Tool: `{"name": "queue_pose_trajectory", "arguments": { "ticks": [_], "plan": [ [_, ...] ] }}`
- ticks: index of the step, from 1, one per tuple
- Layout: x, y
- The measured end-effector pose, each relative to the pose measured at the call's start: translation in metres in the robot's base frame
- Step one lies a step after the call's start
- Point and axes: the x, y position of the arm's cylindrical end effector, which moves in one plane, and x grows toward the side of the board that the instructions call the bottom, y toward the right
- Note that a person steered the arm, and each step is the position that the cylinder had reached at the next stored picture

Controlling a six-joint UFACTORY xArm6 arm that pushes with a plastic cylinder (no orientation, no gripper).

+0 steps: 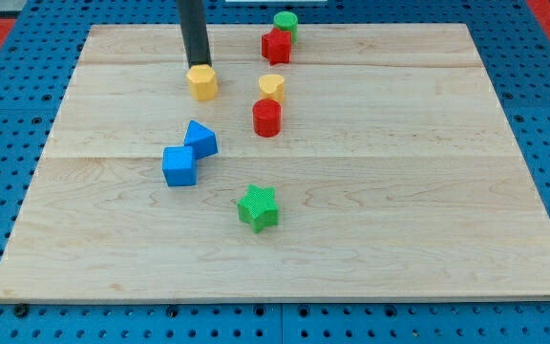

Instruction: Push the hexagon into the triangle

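no text, label, brand, number or sign can be read anywhere: the counter (351,191) is plain wood from edge to edge, and the coloured blocks on it carry no markings.

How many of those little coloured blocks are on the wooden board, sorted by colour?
Yellow: 2, the yellow hexagon with my tip at its top edge, and a yellow block.
Red: 2, a red block and a red cylinder.
Blue: 2, a blue triangle and a blue cube.
Green: 2, a green cylinder and a green star.
Total: 8
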Motion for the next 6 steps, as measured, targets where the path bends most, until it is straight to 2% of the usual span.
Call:
{"name": "queue_pose_trajectory", "arguments": {
  "ticks": [2,3,4,5,6],
  "plan": [
    [-0.066,0.015],
    [-0.024,-0.005],
    [0.023,0.022],
    [0.055,0.022],
    [0.065,0.034]
  ]
}}
